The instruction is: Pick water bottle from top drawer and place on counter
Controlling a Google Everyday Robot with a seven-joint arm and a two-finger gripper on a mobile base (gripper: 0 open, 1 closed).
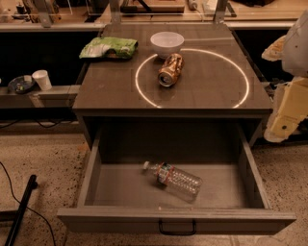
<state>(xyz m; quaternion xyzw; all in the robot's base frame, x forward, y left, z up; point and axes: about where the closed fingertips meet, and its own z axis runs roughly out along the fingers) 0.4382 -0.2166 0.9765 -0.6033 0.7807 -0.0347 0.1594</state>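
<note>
Clear water bottle point(175, 178) lies flat in the top drawer point(120, 218), cap leftward, well down-left of our right-edge gripper point(288, 113), whose state we cannot tell.

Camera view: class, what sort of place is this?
Probably a robot test lab: the counter bears a glowing circle, cluttered workbenches stand behind, a cable trails on the floor. The hand hangs at the right, beside the counter.

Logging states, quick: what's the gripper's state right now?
Gripper: at the right edge, beside the counter; open or closed cannot be told.
Water bottle lies in the top drawer.
</note>
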